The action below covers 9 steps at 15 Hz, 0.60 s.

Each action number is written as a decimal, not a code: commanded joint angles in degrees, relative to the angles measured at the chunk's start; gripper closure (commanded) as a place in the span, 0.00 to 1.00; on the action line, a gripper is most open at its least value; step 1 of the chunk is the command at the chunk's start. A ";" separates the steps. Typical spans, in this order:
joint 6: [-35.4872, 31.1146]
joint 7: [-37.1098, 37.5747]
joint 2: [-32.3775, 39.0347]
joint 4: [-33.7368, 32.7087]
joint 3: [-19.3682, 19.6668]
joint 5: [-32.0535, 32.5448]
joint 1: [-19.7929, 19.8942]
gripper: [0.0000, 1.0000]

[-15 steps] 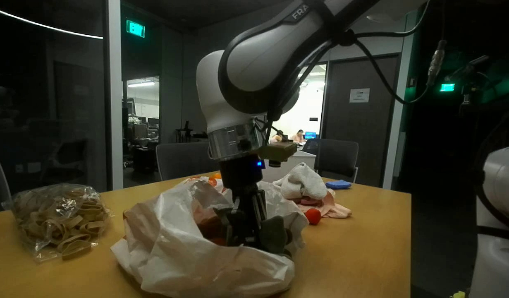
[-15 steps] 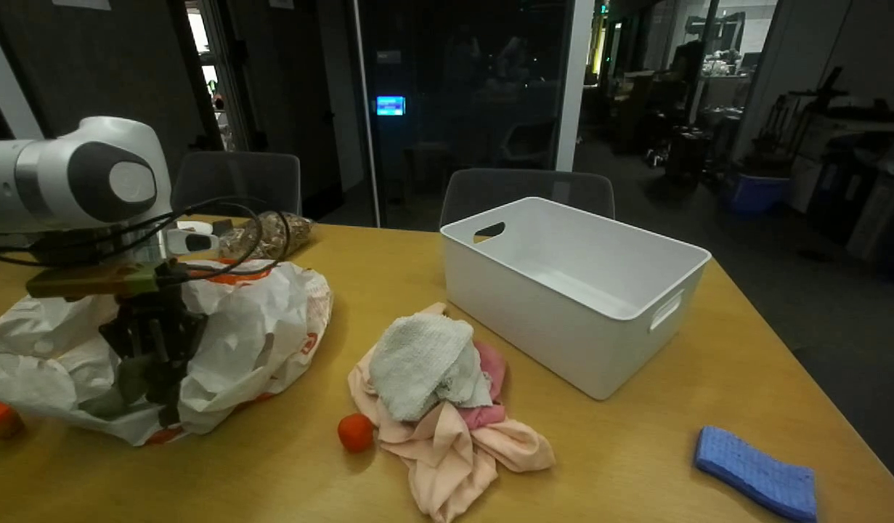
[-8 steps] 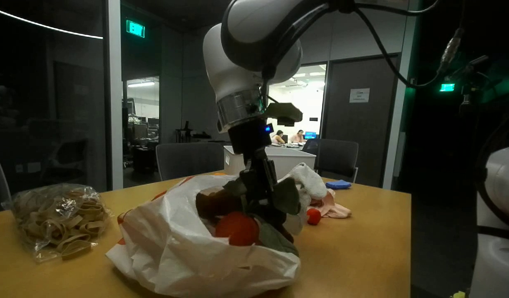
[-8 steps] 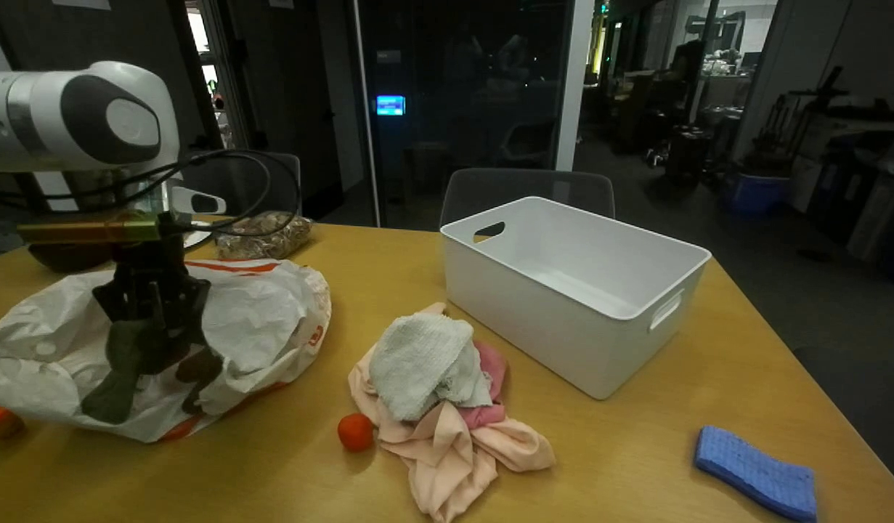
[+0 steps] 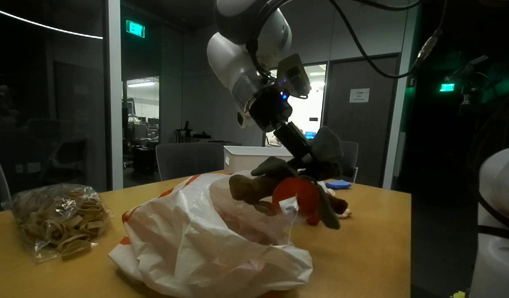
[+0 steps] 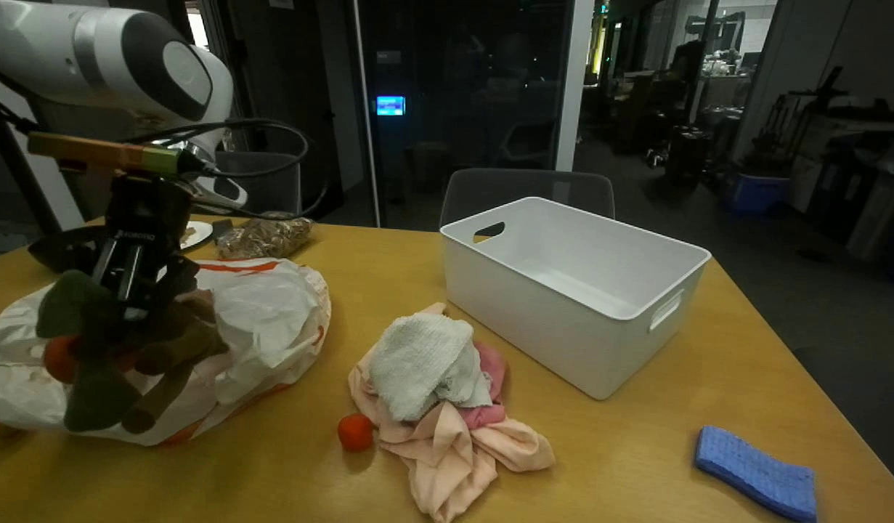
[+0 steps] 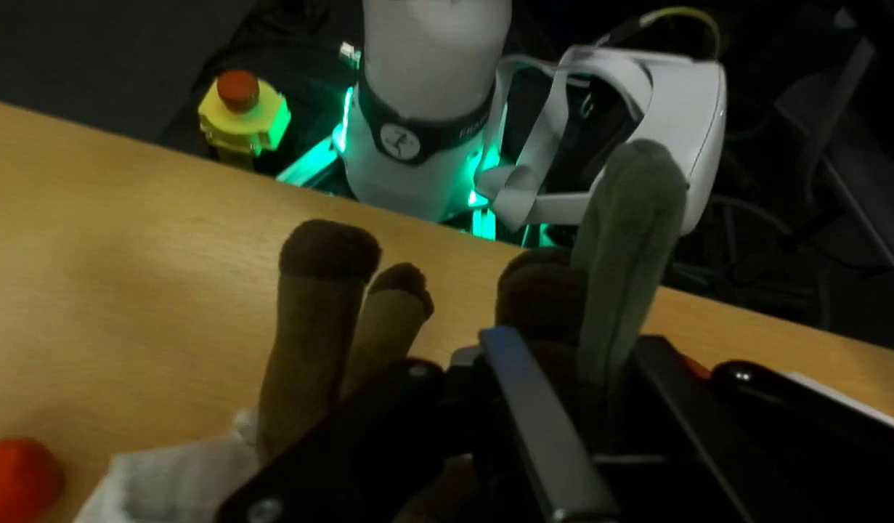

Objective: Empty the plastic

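Note:
My gripper (image 5: 310, 163) is shut on a plush toy, brown with green leaf-like flaps and a round red part (image 5: 295, 194). It holds the toy tilted above the mouth of the white plastic bag (image 5: 184, 244). A white tag (image 5: 289, 205) hangs from the toy. In an exterior view the toy's brown limbs (image 6: 181, 349) show in front of the bag (image 6: 272, 319). In the wrist view a green flap (image 7: 628, 240) stands between the fingers of my gripper (image 7: 577, 341), with brown limbs (image 7: 316, 312) beside them. The bag's inside shows only in part.
A white bin (image 6: 534, 319) stands on the table beside a pile of cloths (image 6: 425, 367). A red ball (image 6: 356, 433) lies by the cloths. A blue cloth (image 6: 755, 472) lies near the edge. A clear bag of tan bands (image 5: 64, 219) lies at the left.
My gripper has risen out of the bag's opening and tilted, lifting the plush toy with it. The toy now shows above the bag mouth. The bag has shifted only slightly.

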<state>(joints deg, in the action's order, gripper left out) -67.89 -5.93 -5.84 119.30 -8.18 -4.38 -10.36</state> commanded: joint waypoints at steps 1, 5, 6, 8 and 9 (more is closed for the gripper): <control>11.33 3.68 5.33 -6.15 0.50 1.05 1.70 0.91; 20.96 9.08 6.36 -7.50 2.07 4.66 3.76 0.93; 23.22 10.48 5.85 -7.47 2.45 6.43 4.18 0.93; 20.36 13.23 3.53 -1.48 3.05 10.74 4.85 0.89; 20.98 13.79 2.49 -1.99 3.13 13.78 4.99 0.88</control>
<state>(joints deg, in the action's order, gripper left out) -46.92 4.67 -0.39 114.24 -5.37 3.80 -5.93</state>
